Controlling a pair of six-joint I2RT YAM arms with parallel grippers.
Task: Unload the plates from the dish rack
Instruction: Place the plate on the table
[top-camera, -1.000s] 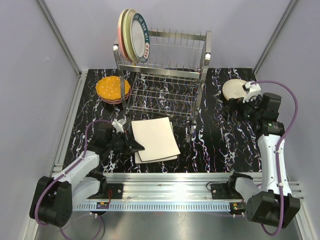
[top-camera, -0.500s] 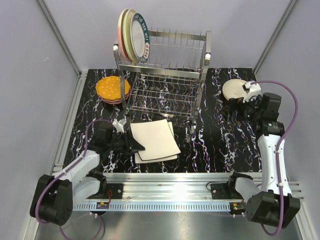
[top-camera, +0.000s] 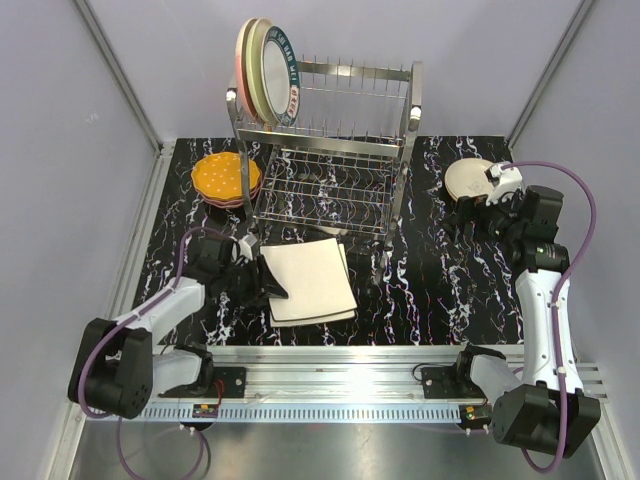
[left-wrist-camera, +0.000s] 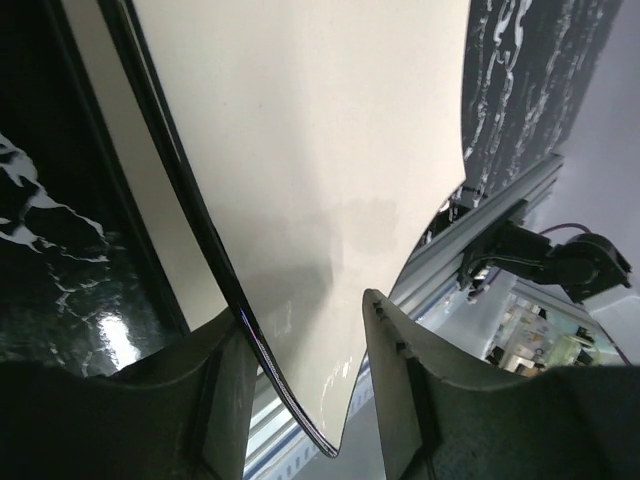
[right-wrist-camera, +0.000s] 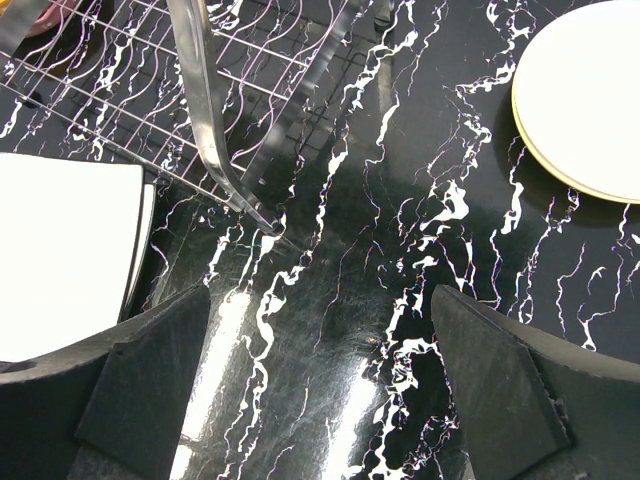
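Observation:
My left gripper (top-camera: 268, 285) is opening around the left corner of a large cream square plate (top-camera: 312, 278), which lies tilted on a second square plate (top-camera: 318, 318). In the left wrist view its rim (left-wrist-camera: 300, 200) sits between my jaws (left-wrist-camera: 303, 312). The chrome dish rack (top-camera: 330, 180) holds three upright plates (top-camera: 262, 85) at the left end of its top tier: pink, cream and dark-rimmed white. My right gripper (top-camera: 462, 218) is open and empty over the table (right-wrist-camera: 320, 380), next to a cream round plate (top-camera: 467, 180) that also shows in the right wrist view (right-wrist-camera: 585, 95).
An orange plate (top-camera: 222, 176) is stacked on maroon-pink plates left of the rack. The rack's front post and foot (right-wrist-camera: 215, 130) stand between the square plates and my right gripper. Grey walls close in the black marbled table (top-camera: 430, 290).
My left gripper has drawn the top square plate a little left and back, so it lies more squarely over the lower one. The right arm has not moved.

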